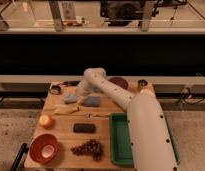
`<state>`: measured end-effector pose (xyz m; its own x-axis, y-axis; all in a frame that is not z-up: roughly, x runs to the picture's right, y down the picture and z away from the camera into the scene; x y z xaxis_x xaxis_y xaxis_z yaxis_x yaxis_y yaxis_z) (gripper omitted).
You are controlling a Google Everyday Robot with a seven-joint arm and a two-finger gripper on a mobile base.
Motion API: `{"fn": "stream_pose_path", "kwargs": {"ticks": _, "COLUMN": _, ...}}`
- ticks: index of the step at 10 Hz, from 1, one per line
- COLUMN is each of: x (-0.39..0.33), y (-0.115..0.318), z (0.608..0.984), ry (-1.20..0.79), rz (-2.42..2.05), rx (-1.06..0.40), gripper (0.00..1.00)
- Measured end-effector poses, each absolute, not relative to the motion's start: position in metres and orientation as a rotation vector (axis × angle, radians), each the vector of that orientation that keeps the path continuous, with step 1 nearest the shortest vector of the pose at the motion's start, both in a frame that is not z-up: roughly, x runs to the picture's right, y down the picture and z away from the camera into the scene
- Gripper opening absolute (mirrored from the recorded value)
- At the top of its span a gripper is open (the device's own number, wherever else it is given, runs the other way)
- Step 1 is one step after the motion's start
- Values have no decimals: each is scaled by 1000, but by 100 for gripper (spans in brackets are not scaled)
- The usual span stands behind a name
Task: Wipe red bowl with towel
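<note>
The red bowl (44,147) stands empty at the table's front left corner. A blue-grey towel (70,98) lies crumpled at the back left of the wooden table (66,137). My gripper (79,100) is down at the table between this towel and a second blue-grey pad (92,101) to its right. The white arm (111,92) reaches in from the right and hides part of that area. The gripper is far from the red bowl.
An orange (45,120), a pale yellow item (65,109), a black block (83,128) and grapes (88,148) lie on the table. A green tray (118,142) is at the right. A dark plate (118,82), a tape roll (56,89) and a small can (142,83) stand along the back.
</note>
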<state>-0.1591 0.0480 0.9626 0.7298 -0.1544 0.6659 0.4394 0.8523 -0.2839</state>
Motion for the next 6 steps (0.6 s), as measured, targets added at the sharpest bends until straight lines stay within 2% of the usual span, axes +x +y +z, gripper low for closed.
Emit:
{"fn": "stream_pose_path", "kwargs": {"ticks": 2, "x": -161, "y": 47, "z": 963, "ry": -689, "rz": -343, "rx": -445, "gripper": 15}}
{"fn": "stream_pose_path", "kwargs": {"ticks": 4, "x": -159, "y": 47, "z": 965, "ry": -694, "rz": -344, "rx": -451, "gripper": 2}}
{"fn": "stream_pose_path", "kwargs": {"ticks": 6, "x": -161, "y": 46, "z": 962, "ry": -693, "rz": -357, "rx": -443, "gripper": 2}}
